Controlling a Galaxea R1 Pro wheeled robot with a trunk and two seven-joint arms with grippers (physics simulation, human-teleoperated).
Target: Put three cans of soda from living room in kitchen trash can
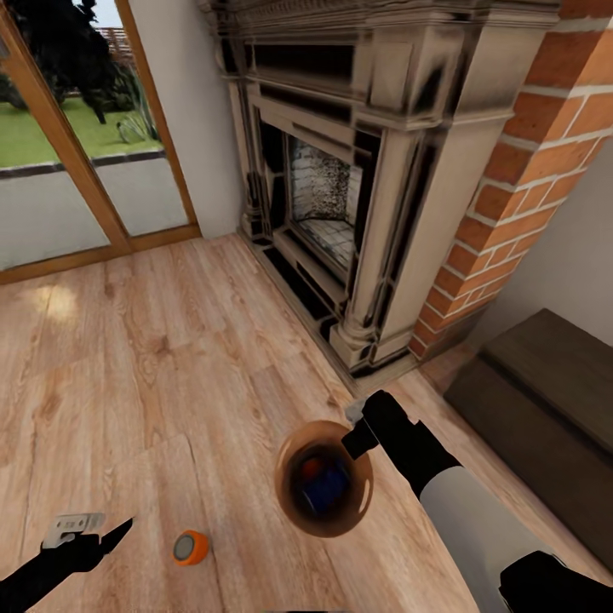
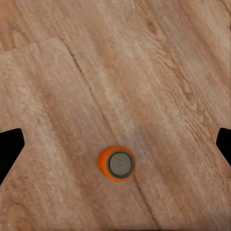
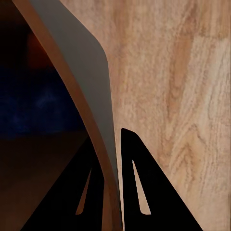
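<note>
Since two cans already lie inside it, your inventory starts at the bin:

Trash can: held off the plank floor by its rim, mouth tipped toward your head camera, so you can carry it from can to can.
Cans inside: one blue, one orange, at the bottom.
Third can: orange, upright on the floor, well apart from the fireplace, a clear gap to the left of the bin.
Right gripper: fingers narrow, pinching the bin wall between them, one inside and one outside.
Left gripper: fingers wide, hovering straight above the third can, likely lined up to descend on it.
Room: living room; kitchen yet to be reached.
</note>
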